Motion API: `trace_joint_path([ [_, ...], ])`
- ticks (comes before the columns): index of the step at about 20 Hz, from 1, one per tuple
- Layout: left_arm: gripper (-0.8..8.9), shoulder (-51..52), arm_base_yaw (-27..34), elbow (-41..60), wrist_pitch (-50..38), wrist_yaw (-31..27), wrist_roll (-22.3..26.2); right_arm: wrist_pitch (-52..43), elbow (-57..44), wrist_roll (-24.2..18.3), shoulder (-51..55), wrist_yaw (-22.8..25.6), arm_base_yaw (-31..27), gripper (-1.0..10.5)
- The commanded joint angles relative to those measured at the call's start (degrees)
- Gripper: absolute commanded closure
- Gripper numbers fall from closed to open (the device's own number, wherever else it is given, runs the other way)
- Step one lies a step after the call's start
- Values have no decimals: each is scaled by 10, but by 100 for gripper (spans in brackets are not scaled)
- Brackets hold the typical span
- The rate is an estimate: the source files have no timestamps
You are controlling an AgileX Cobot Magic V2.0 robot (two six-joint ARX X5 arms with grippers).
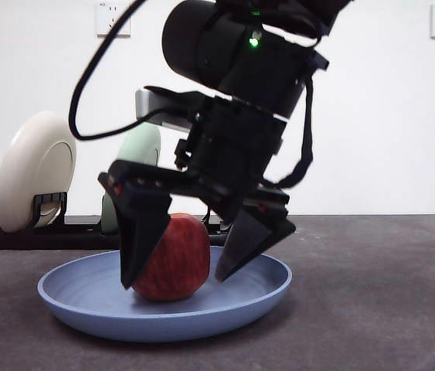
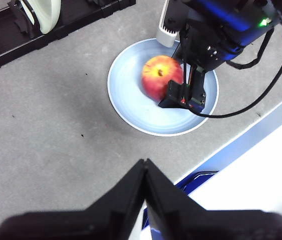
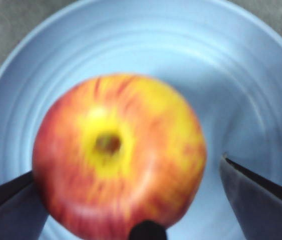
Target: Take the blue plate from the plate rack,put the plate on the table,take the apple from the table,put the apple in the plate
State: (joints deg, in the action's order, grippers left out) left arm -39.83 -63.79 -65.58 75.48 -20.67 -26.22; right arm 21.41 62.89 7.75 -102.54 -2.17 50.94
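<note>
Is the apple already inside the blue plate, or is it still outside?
Inside. The apple rests in the blue plate on the table, between the right gripper's open fingers.

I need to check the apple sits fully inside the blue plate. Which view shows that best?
The left wrist view: it shows the whole blue plate with the apple inside its rim. The front view shows them side-on, partly behind the right gripper; the right wrist view is blurred and crops the rim.
</note>
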Motion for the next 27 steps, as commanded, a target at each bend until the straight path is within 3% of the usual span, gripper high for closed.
trace_joint_path([
  [1,819,1,2,-1,0,-3,-2,26,28,-2,31,1,3,336],
  [7,818,1,2,-1,0,-2,-2,188,59,-1,191,10,5,365],
  [9,818,1,2,-2,0,-2,-2,238,59,2,262,24,5,576],
  [11,818,1,2,-2,0,-2,-2,271,59,-3,337,47,5,902],
  [12,818,1,2,-2,0,-2,-2,283,59,-3,372,61,5,963],
  [17,818,-7,2,-2,0,-2,-2,318,59,1,489,139,5,945],
  [22,818,-19,2,-2,0,-2,-2,336,59,1,519,201,5,945],
  [27,818,-22,23,-1,-1,-2,-2,386,59,1,512,213,5,945],
])
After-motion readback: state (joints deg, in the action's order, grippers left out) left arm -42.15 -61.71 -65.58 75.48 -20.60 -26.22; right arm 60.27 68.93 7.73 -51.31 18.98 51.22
